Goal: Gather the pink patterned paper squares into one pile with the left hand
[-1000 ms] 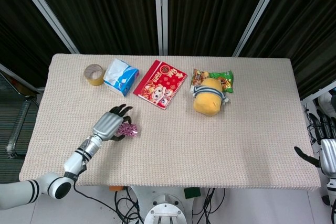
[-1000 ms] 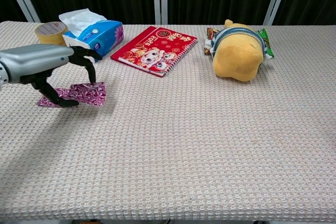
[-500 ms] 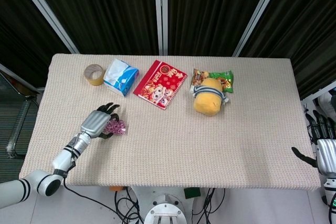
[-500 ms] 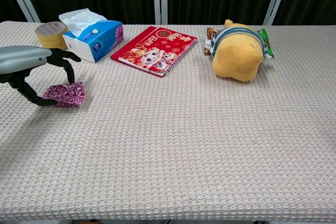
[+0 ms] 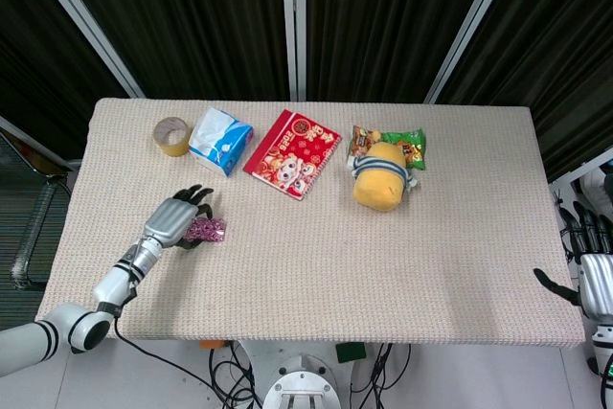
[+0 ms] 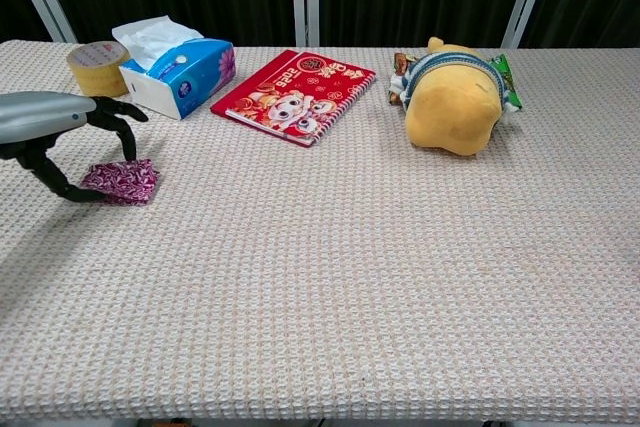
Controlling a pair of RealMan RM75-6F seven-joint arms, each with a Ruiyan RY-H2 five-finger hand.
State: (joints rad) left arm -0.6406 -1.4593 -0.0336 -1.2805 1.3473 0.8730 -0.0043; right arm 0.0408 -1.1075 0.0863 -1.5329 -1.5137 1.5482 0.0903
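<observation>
**Left hand pinches the pink pile near the table's left edge**

The left hand (image 6: 60, 127) arches over the pink paper squares (image 6: 120, 180), fingertips and thumb pinching the bunched papers against the table (image 6: 350, 277). The gathering looks nearly done; next comes a clean release without scattering them. The head view alone shows the right hand (image 5: 594, 280) spread and idle at the far right edge; the chest view reveals the arch.
</observation>
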